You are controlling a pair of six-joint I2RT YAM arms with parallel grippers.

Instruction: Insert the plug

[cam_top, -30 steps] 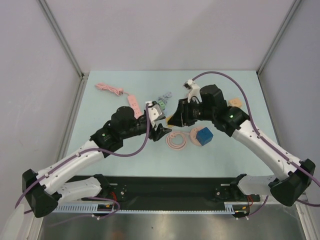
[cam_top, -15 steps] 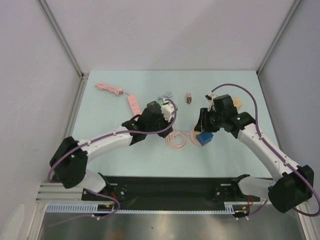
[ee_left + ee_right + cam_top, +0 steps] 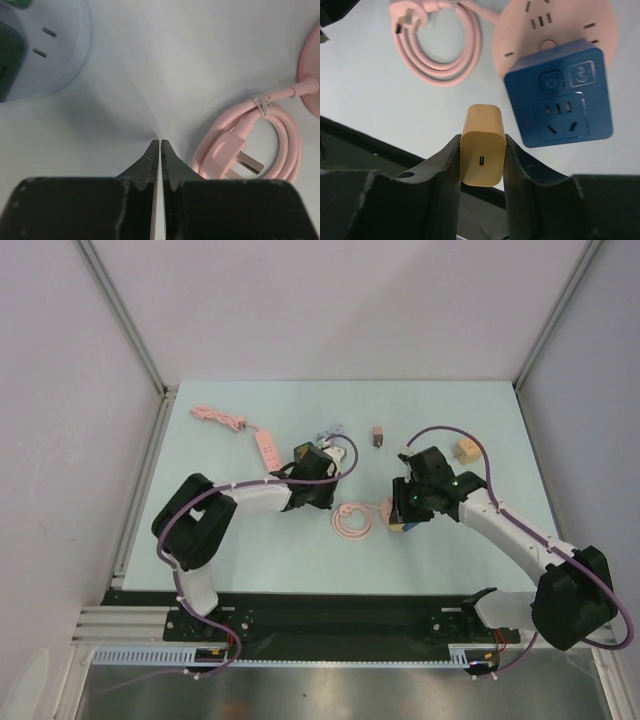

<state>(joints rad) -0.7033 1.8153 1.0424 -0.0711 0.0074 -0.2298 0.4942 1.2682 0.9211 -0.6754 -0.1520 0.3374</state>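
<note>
My right gripper [image 3: 482, 142] is shut on a yellow-orange charger plug [image 3: 482, 155], its port end facing the camera. Just ahead of it lies a blue cube socket [image 3: 560, 95] seated on a round pink power strip [image 3: 520, 30]. In the top view the right gripper [image 3: 408, 508] hovers over that cube [image 3: 400, 524], hiding most of it. My left gripper [image 3: 160, 143] is shut on nothing, low over the table beside the strip's coiled pink cable [image 3: 287, 140] and its plug [image 3: 227, 152]. From above, the left gripper [image 3: 322, 498] sits left of the coil [image 3: 352, 521].
A white round socket [image 3: 55, 55] lies ahead-left of the left gripper. A long pink power strip [image 3: 268, 447] with its cord lies at the back left. A small brown piece [image 3: 378, 435] and a beige block [image 3: 463, 448] sit farther back. The black front rail [image 3: 330, 615] runs along the near edge.
The left gripper has shut and come down low over the table. The right gripper has moved right and down over the blue cube with the yellow plug still in it.
</note>
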